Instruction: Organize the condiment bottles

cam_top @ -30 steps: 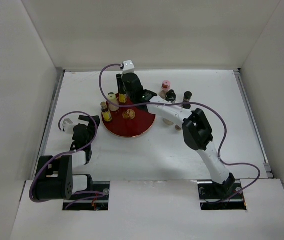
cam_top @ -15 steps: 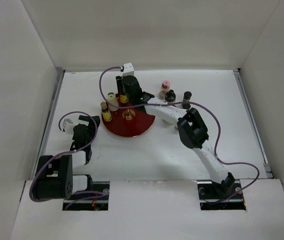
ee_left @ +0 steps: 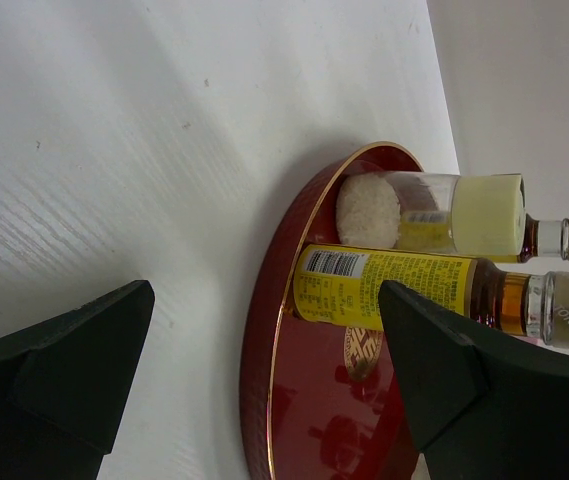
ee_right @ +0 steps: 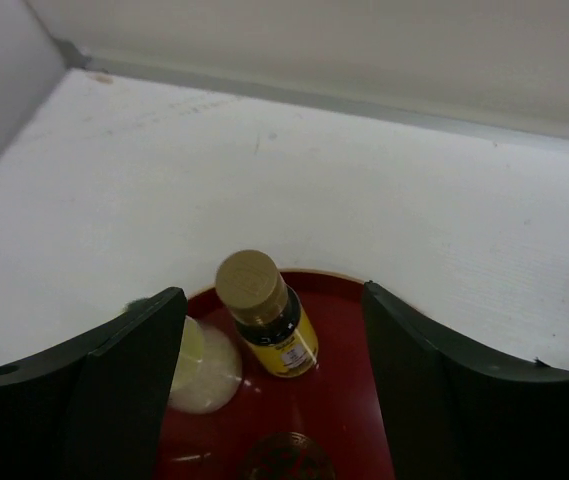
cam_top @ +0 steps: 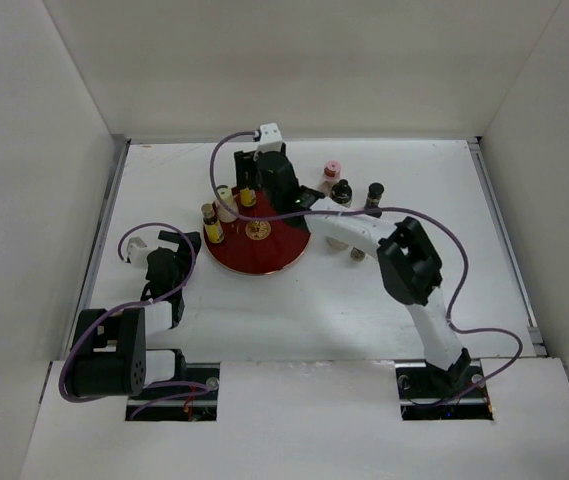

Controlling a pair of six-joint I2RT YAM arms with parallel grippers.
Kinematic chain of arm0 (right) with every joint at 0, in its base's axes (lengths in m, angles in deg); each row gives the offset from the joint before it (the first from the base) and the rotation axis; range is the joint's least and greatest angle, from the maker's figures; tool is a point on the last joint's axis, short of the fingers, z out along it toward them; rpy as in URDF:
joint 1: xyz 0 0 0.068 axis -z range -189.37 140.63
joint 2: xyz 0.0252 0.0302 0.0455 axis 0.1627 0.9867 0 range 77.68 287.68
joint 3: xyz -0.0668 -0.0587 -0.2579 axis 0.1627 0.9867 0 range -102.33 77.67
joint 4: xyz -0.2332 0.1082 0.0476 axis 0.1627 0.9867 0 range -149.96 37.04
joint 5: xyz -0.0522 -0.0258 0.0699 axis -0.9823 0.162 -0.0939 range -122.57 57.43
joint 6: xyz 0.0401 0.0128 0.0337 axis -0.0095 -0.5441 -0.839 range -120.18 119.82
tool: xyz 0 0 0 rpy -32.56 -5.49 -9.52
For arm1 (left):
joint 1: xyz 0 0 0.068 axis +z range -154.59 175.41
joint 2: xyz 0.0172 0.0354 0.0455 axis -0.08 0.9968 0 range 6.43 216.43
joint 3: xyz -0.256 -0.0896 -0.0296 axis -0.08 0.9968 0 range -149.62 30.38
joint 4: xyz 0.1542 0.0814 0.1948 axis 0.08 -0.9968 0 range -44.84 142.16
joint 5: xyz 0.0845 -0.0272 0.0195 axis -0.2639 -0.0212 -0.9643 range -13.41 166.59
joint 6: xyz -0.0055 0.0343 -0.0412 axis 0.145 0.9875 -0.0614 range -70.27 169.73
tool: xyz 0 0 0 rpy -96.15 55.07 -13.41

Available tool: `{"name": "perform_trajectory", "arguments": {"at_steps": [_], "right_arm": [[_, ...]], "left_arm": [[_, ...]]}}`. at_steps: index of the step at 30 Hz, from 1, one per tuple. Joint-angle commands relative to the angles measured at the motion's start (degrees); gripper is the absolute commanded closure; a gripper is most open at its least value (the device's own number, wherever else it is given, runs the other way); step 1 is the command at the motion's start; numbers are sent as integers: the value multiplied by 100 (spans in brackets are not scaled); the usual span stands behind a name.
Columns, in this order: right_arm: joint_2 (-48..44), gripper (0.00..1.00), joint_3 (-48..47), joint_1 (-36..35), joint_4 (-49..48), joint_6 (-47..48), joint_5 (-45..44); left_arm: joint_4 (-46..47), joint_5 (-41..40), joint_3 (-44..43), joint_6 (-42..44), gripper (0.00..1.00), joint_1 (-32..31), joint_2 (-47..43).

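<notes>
Serves as work surface: flat white table (cam_top: 264,320). Holds, left of centre, a round red gold-rimmed tray (cam_top: 274,262), taken as the collecting point. Reaches over the tray's far side with the right gripper (ee_right: 271,300), jaws well apart, nothing clamped. Rests the left gripper (ee_left: 264,300) low on the table just beside the tray's left rim, jaws likewise apart and empty. Counts three upright on the tray's far-left part: gold-capped glass bottle with yellow label (ee_right: 284,342), cream-capped glass bottle with pale contents (ee_left: 434,212), yellow-labelled amber glass bottle (ee_left: 389,288). Counts three off the tray, on bare table to its right: pink-capped glass bottle (cam_top: 331,176), black-capped dark glass bottle (cam_top: 341,192) just beside it, second black-capped bottle (cam_top: 374,197) further right; possibly more beneath the right forearm, not confirmable. Judges the job about a third done, outlying bottles not yet brought in. Places the gold-capped bottle between the right fingers, touching neither; places the outlying bottles well apart from both grippers.
</notes>
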Motion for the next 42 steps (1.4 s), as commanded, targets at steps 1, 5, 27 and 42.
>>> {"name": "perform_trajectory", "arguments": {"at_steps": [1, 5, 27, 42], "right_arm": [[-1359, 21, 382, -46, -723, -185, 211], [-2466, 28, 1594, 24, -793, -184, 370], [-4861, 43, 5087, 1211, 1000, -563, -131], [-4078, 59, 4656, 1308, 780, -580, 98]], "left_arm": [[332, 32, -59, -60, 0, 15, -48], [332, 32, -59, -42, 0, 6, -57], [438, 102, -147, -69, 0, -126, 225], [438, 120, -165, -86, 0, -152, 260]]}}
